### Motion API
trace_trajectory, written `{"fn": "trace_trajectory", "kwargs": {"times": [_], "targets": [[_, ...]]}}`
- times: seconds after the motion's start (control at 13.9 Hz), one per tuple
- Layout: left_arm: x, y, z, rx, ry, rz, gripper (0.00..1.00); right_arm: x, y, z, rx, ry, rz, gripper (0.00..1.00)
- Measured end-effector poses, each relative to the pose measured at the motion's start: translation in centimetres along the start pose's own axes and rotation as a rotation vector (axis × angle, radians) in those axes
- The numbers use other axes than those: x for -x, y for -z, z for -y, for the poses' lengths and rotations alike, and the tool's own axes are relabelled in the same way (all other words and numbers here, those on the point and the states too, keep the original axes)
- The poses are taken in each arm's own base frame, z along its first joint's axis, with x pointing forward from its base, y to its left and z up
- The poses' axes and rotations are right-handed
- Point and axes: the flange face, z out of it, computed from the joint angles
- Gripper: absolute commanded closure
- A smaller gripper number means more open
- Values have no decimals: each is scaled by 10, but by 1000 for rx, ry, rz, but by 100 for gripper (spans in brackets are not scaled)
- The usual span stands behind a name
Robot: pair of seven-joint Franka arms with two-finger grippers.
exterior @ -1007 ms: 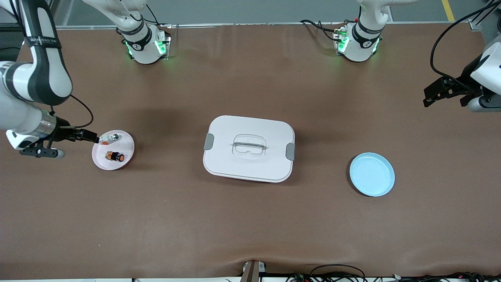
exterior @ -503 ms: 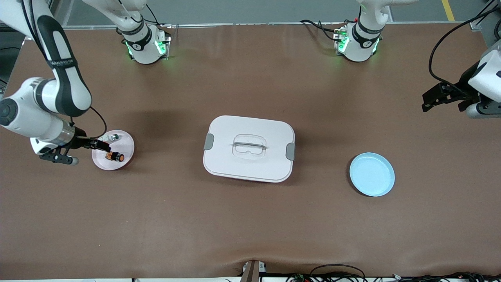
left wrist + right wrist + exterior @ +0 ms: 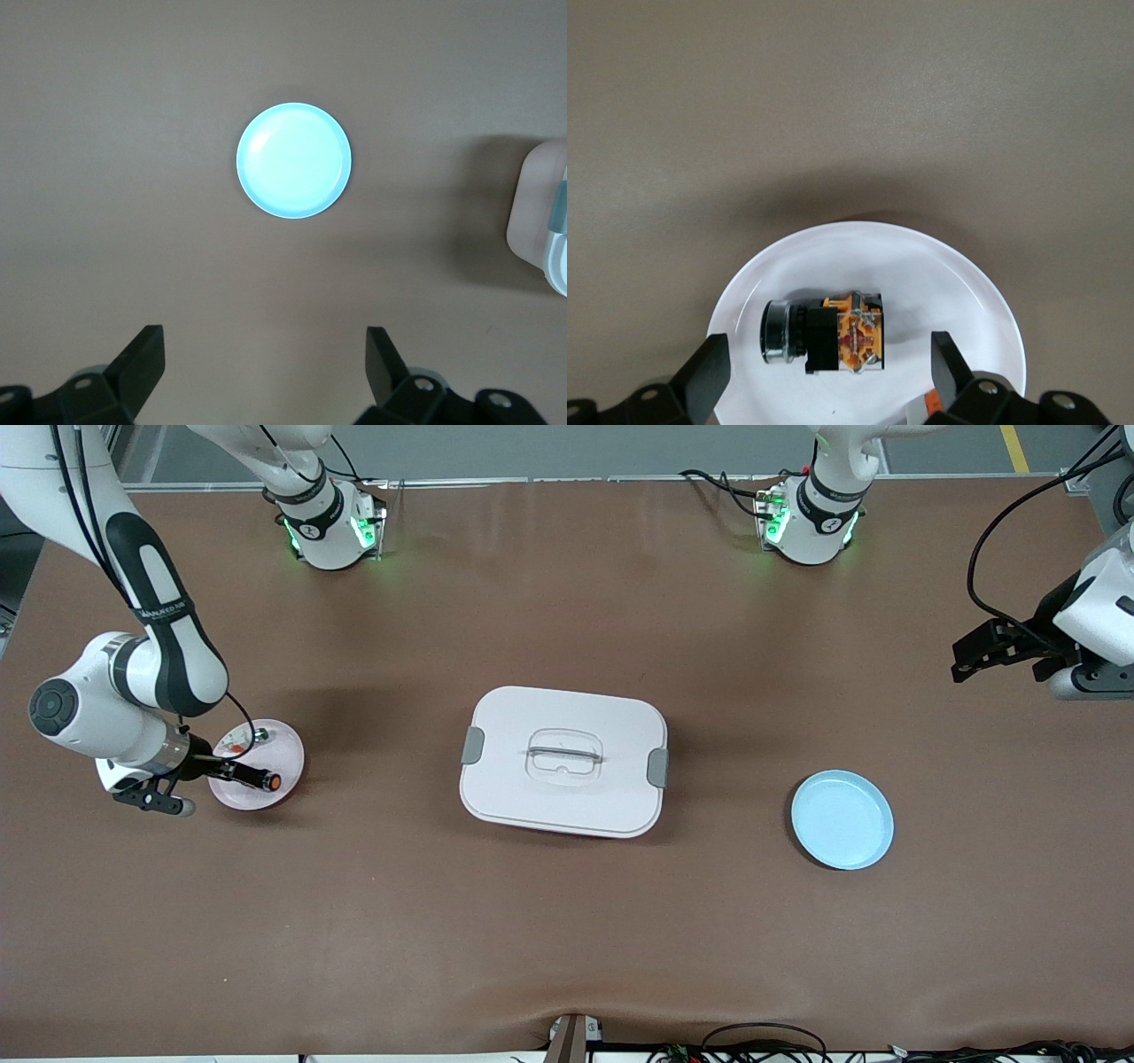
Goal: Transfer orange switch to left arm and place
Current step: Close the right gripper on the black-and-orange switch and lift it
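Note:
The orange switch [image 3: 271,781] lies on its side on the pink plate [image 3: 285,757] near the right arm's end of the table. In the right wrist view the switch [image 3: 829,334] shows a black body, orange-marked end and a round cap. My right gripper [image 3: 251,777] is low over the plate, open, with a finger on each side of the switch [image 3: 829,382], not touching it. The white box [image 3: 563,760] sits mid-table. My left gripper [image 3: 967,661] is open and empty [image 3: 264,365], held high over the left arm's end of the table.
A blue plate [image 3: 842,819] lies empty between the box and the left arm's end; it also shows in the left wrist view [image 3: 294,160] with a corner of the box [image 3: 542,221]. A small silver, white and red item [image 3: 244,739] shares the pink plate.
My right gripper has come down nearly straight over the plate and now straddles the orange switch. The left arm has shifted only slightly.

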Motion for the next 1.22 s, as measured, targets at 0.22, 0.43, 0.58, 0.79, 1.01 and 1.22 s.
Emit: {"fn": "trace_trajectory", "kwargs": {"times": [0.22,0.43,0.58,0.79,1.01,1.22], "targets": [[-1,-3,0,0,0,5,0,1,-13,-1,1,-2,12,0],[-2,-3,0,0,0,6,0,1,-16,0,-9,-14,18,0],[-2,-3,0,0,0,6,0,2,-17,2,-18,-21,19,0],[-2,-2,1,0,1,4,0,2,-23,2,-21,-27,18,0],[-1,1,1,0,1,-3,0,4,-32,1,-21,-30,25,0],[-1,1,1,0,1,-3,0,5,-34,3,-20,-37,30,0]]}}
